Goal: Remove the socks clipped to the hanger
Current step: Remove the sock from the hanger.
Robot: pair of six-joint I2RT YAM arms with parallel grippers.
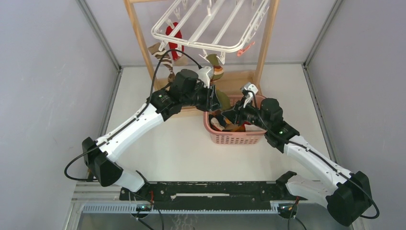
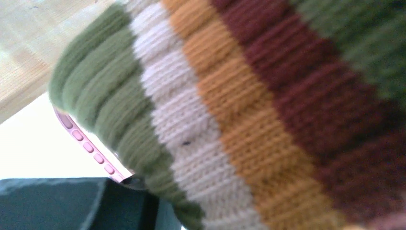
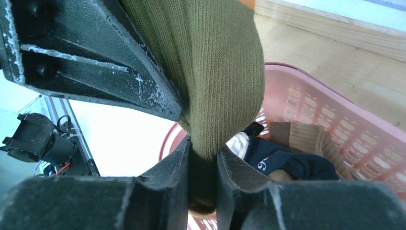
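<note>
The right tool, above the pink basket, grips the striped sock by the toe to unclip it; the left tool: state I cannot tell.

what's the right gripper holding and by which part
The green, white, orange and maroon striped knitted sock, pinched by its hanging olive-green lower tip in the right gripper.

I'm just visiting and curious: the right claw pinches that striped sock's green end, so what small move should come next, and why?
Probably a gentle pull down toward the pink basket. The right gripper pinches the green end of the striped sock, which hangs just under the hanger, and the basket lies directly beneath.
</note>
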